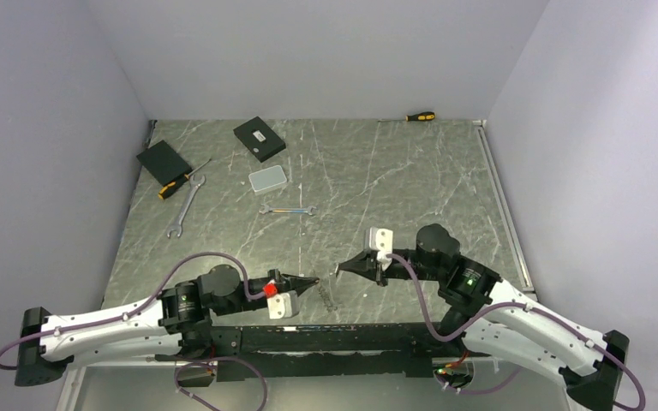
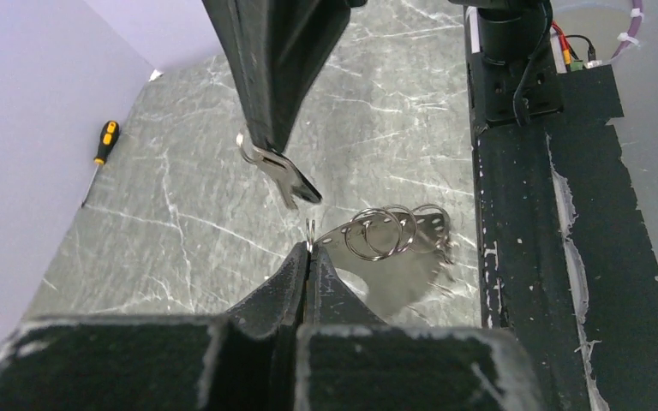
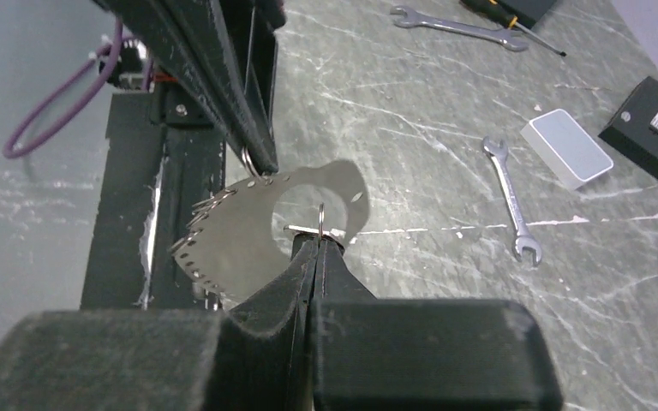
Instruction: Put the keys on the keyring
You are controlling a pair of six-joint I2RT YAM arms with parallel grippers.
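— Where's the key right now?

— Up off the table (image 1: 411,188), between the two arms near the front edge. The right gripper (image 1: 339,270) has its fingers pressed together on the key (image 2: 284,174), pinching the end that carries a little wire loop.

— Which way does it point?

— Seen from the left wrist, its long axis slants down and to the right from those fingertips. The silver end is up at the grip and the dark end is lowest, aimed toward the left gripper (image 2: 309,251). From overhead it's too small to read.

— And the keyring?

— The left gripper is closed too, nipping a thin wire loop of the keyring (image 2: 377,234). The rest is several overlapping rings and a broad, thin silver plate (image 3: 240,223) punched with holes. It trails from the fingertips toward the arms' bases.

— Do key and ring touch?

— The two sets of fingertips sit tip to tip, just beside each other. Whether key and ring actually meet, I can't tell.

— Anything else about?

— Well behind them lie a small wrench (image 1: 287,210), a longer wrench (image 1: 185,205) and a pale grey case (image 1: 268,179). There's a screwdriver (image 1: 420,116) at the back wall.
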